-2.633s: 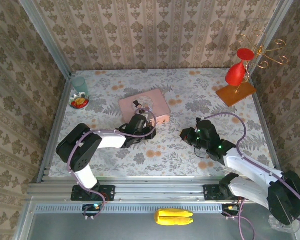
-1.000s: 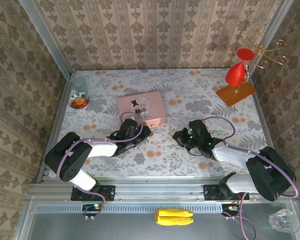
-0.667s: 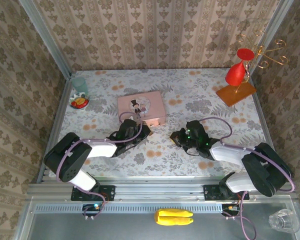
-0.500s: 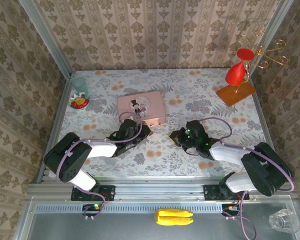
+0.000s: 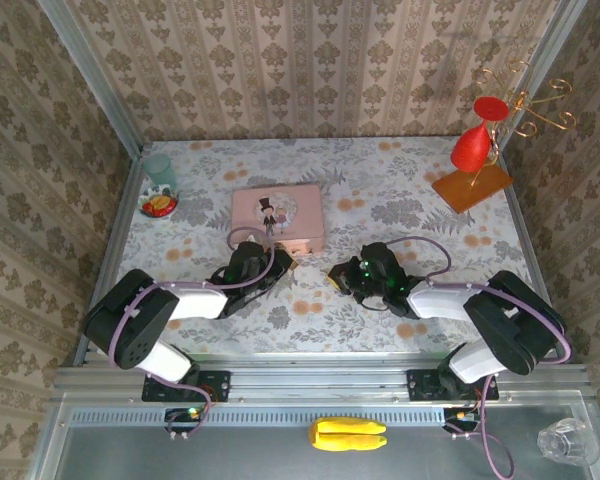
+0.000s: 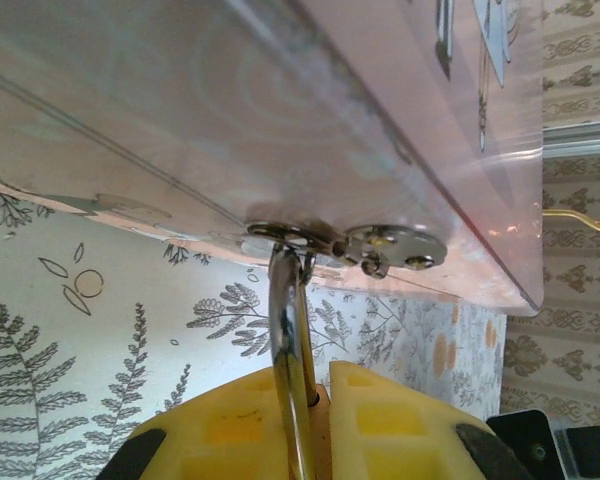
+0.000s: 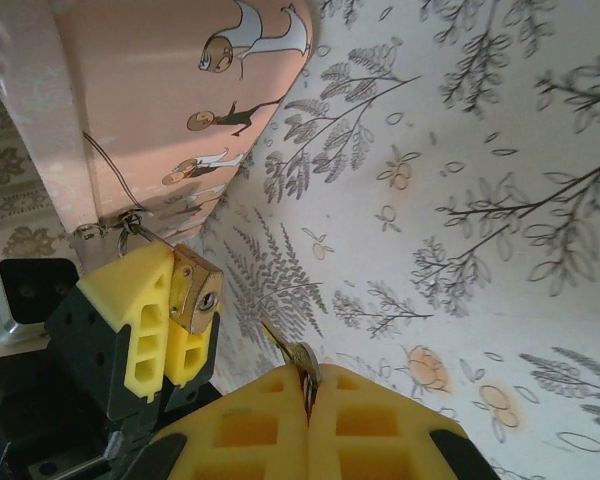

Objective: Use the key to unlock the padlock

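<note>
- left gripper (image 6: pixel 315 400): low over the desk (image 5: pixel 380 200), at the pink tin's (image 5: pixel 277 215) near edge. Yellow pads clamped on the padlock (image 7: pixel 194 288), with the shackle (image 6: pixel 288 330) pinched in the slit between them.
- padlock: tiny brass-gold block body with a thin silvery shackle. The right wrist view shows the body sitting at the tips of the left gripper's pads. The keyhole is a small round silver face, turned toward the key (image 7: pixel 296 358).
- shackle runs up from the pads and is hooked through the metal hasp (image 6: pixel 330 240) on the tin's front wall.
- key: small and silvery, blade angled toward the keyhole. Its tip is near the padlock but apart from it, not inserted.
- right gripper (image 7: pixel 307 390): pads pressed together on the key's head, just right of the padlock, low over the desk.
</note>
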